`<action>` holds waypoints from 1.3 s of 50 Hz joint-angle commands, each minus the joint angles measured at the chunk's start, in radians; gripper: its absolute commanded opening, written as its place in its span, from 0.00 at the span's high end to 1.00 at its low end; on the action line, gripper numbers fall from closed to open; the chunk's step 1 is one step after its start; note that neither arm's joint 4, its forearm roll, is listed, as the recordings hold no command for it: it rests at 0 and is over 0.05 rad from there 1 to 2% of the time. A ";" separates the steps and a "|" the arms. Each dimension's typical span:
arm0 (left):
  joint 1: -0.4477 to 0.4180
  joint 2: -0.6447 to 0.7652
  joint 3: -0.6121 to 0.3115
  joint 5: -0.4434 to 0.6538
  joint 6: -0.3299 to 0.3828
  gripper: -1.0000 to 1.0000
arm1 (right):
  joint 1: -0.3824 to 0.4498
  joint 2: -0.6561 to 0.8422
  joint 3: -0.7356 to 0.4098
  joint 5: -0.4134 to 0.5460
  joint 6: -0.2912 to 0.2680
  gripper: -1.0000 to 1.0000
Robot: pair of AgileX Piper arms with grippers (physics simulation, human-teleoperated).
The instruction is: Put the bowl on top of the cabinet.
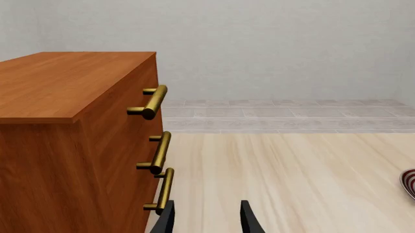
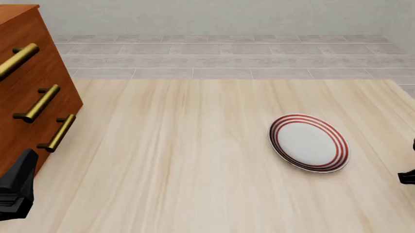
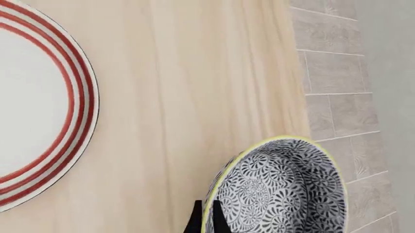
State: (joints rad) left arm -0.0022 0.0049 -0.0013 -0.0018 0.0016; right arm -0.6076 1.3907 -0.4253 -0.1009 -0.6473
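- Only the right wrist view showed the bowl (image 3: 279,187), low and right of centre in that frame, over the bench's edge with grey floor tiles behind it; the right hand (image 3: 205,218) was clamped on its pale rim, one finger inside and one outside.
- The front view missed the bowl entirely (the right arm was a dark sliver at the right edge).
- The left hand (image 1: 206,218) stood with its fingers apart and nothing between them, just beside the cabinet (image 1: 71,141).
- Counted: one bowl, one plate (image 2: 308,142) with red rings, one cabinet, three brass handles (image 1: 153,102).
- The bench (image 2: 181,160) was pale wood; beyond it lay the tiles and a plain grey wall (image 2: 214,14).
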 commanded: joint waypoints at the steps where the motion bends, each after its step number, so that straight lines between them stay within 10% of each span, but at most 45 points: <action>1: 0.000 0.000 0.000 0.000 0.000 0.00 | 0.057 -0.172 0.000 0.095 0.012 1.00; 34: 0.000 0.000 0.000 0.000 0.000 0.00 | 0.421 -0.850 -0.080 0.542 -0.049 1.00; 65: 0.000 0.000 0.000 0.000 0.000 0.00 | 0.734 -0.965 -0.114 0.531 -0.221 1.00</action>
State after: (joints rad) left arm -0.0021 0.0050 -0.0013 -0.0018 0.0016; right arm 0.0395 0.4516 -0.5319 0.4481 -0.8185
